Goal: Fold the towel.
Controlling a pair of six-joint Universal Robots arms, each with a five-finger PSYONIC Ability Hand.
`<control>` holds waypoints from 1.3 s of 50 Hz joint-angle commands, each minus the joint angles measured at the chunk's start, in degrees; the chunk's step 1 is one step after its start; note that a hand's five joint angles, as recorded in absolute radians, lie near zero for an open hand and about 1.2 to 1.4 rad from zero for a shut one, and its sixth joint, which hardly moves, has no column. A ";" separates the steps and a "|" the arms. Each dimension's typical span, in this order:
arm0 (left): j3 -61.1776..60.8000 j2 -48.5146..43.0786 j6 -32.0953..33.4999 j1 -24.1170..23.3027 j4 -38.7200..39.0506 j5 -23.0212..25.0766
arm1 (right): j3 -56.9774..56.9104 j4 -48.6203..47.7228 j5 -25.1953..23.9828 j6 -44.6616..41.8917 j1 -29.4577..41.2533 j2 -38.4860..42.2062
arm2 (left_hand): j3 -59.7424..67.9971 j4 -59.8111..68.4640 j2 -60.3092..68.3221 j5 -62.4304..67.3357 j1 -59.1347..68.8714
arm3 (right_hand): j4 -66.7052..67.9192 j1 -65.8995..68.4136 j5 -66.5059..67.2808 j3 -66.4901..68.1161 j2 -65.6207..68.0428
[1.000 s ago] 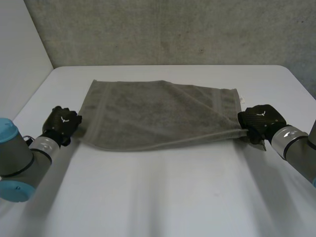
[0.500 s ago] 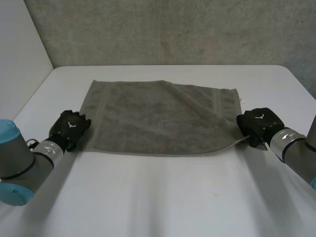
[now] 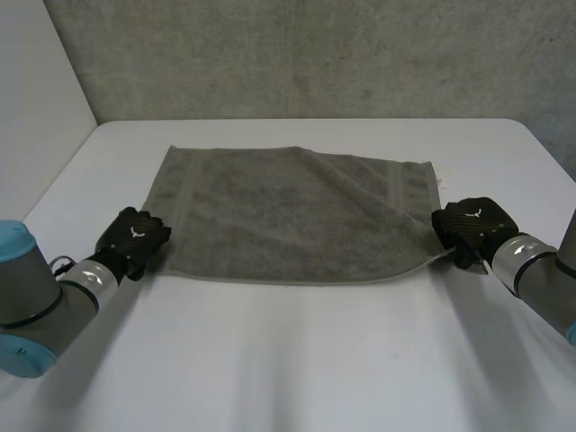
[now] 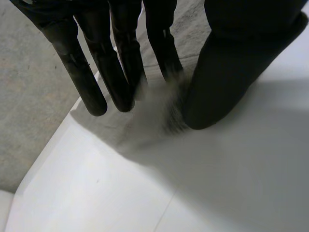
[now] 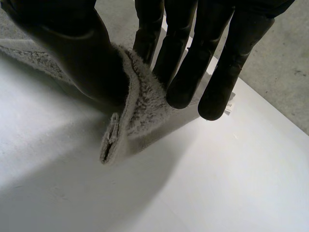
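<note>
A grey towel (image 3: 288,211) lies folded on the white table (image 3: 297,360), its long fold edge towards me. My left hand (image 3: 135,238) is at the towel's near left corner. In the left wrist view that corner (image 4: 149,121) bunches up between the thumb (image 4: 227,82) and one finger, while the other fingers (image 4: 91,82) stay straight above the cloth. My right hand (image 3: 472,225) is at the near right corner. There the doubled towel edge (image 5: 137,106) is pinched between its thumb (image 5: 72,48) and fingers.
A small white tag (image 3: 440,183) sticks out of the towel's far right corner. A grey wall (image 3: 315,54) runs along the table's far edge. Bare tabletop stretches in front of the towel and on both sides.
The towel's near edge has come down, but its right end is still held up. My left hand has shifted a little inward at the near corner. The right hand has barely moved.
</note>
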 commanded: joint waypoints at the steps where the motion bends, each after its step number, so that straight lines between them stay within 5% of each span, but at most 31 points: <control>1: 0.16 0.11 -0.10 -0.12 -0.69 4.92 | -0.09 -0.08 0.26 0.09 -0.47 0.00 | 23.70 23.61 23.66 23.60 23.80 | -0.70 -0.29 -0.16 -0.26 -0.75; 24: 1.04 1.96 -0.89 1.99 -2.54 2.38 | -5.27 8.53 0.35 0.26 -1.00 5.36 | 23.70 23.61 23.66 23.60 23.80 | -19.20 -18.79 -18.67 -18.76 -19.25; 31: 1.12 2.05 -2.56 2.17 -2.54 2.38 | -4.84 8.36 0.00 0.26 -1.70 5.27 | 23.70 23.61 23.66 23.60 23.80 | -12.14 -11.73 -11.60 -11.70 -12.19; 36: 0.95 3.45 -6.59 2.08 -3.06 2.20 | -3.96 6.78 0.00 0.35 -1.70 4.05 | 23.70 23.61 23.66 23.60 23.80 | 13.66 14.07 14.20 14.10 13.61; 47: 0.16 14.62 -17.68 2.43 -14.31 1.94 | -2.64 8.00 -0.79 -0.62 -1.97 -8.26 | 23.70 23.61 23.66 23.60 23.80 | 13.71 14.12 14.24 14.15 13.66; 53: -2.91 21.72 -22.42 4.01 -21.50 1.76 | -1.41 17.41 -3.69 -8.09 -4.17 -13.89 | 23.70 23.61 23.66 23.60 23.80 | 13.71 14.12 14.24 14.15 13.66; 60: -10.64 31.99 -22.77 7.87 -26.79 2.55 | -0.61 37.58 -6.50 -28.62 -8.73 -18.01 | 23.70 23.61 23.66 23.60 23.80 | 13.71 14.12 14.24 14.15 13.66; 65: -13.02 37.19 -23.04 10.33 -26.80 2.73 | -2.98 41.32 -7.21 -32.78 -9.70 -21.17 | 23.70 23.61 23.66 23.60 23.80 | 13.71 14.12 14.24 14.15 13.66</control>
